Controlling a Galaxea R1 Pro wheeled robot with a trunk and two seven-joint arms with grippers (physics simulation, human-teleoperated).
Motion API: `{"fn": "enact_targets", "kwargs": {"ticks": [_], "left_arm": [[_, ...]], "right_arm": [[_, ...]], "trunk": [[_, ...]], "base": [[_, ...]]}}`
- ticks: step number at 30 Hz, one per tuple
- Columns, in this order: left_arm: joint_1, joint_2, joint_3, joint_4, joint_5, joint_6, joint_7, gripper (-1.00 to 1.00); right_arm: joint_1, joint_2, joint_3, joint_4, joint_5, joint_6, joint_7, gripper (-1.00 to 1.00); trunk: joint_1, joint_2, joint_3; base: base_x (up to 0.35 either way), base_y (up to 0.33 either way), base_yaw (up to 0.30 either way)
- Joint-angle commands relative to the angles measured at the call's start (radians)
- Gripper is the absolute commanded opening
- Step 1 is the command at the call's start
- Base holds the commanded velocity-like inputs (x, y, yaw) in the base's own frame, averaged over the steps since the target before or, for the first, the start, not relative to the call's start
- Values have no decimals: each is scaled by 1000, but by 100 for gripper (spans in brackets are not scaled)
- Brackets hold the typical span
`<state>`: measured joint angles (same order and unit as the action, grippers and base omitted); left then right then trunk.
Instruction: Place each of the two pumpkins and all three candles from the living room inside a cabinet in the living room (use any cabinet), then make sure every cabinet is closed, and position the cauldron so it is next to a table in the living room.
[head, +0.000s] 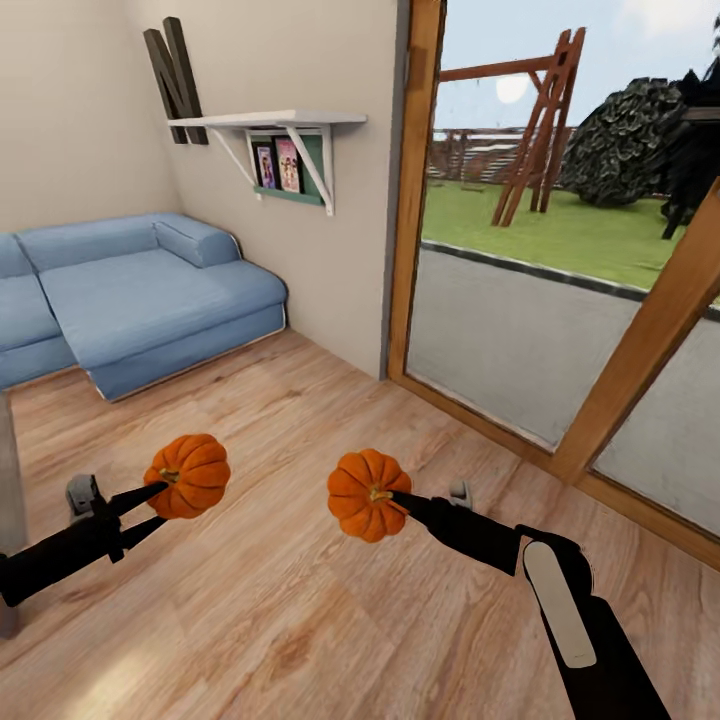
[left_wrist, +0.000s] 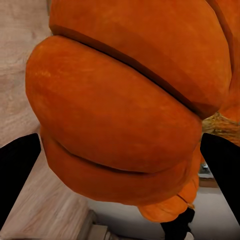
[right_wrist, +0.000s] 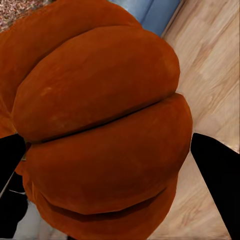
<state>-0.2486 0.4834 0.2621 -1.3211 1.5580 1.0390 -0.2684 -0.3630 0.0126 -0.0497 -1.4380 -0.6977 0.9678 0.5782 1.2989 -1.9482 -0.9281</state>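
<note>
Head view: two pumpkins carried in the air over the wooden floor (head: 300, 620), one in each gripper.

The left gripper (head: 160, 505) is clenched on the left pumpkin (head: 190, 475), its two black fingers pinching the ribbed side near the stem; in the left wrist view that same pumpkin (left_wrist: 125, 105) sits between the dark fingers (left_wrist: 17, 175). The right gripper (head: 400, 502) grasps the right pumpkin (head: 365, 495) at its stem end, and the right wrist view shows this pumpkin (right_wrist: 100, 135) wedged between its fingers (right_wrist: 217, 175). Both pumpkins hang clear of the floor, near each other but apart. A blue sofa (head: 130, 295) stands against the far wall beneath a wall shelf (head: 265, 125). A large wood-framed window (head: 560, 250) faces a lawn.
</note>
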Motion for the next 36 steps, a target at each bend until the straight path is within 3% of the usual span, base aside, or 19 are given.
{"fn": "enact_targets", "kwargs": {"ticks": [1,12,36], "left_arm": [[-1,0,0,0,8,6,-9,-100],[-1,-2,3,0,8,6,-10,-100],[-1,-2,-3,-26,8,6,-9,-100]], "right_arm": [[-1,1,-3,-1,-10,9,6,-100],[-1,2,-5,-1,-10,8,6,-100],[0,6,-5,-1,-10,7,8,-100]], "trunk": [[-1,0,-1],[-1,0,-1],[-93,168,75]], "base": [[-345,0,288],[-242,0,288],[-1,0,288]]}}
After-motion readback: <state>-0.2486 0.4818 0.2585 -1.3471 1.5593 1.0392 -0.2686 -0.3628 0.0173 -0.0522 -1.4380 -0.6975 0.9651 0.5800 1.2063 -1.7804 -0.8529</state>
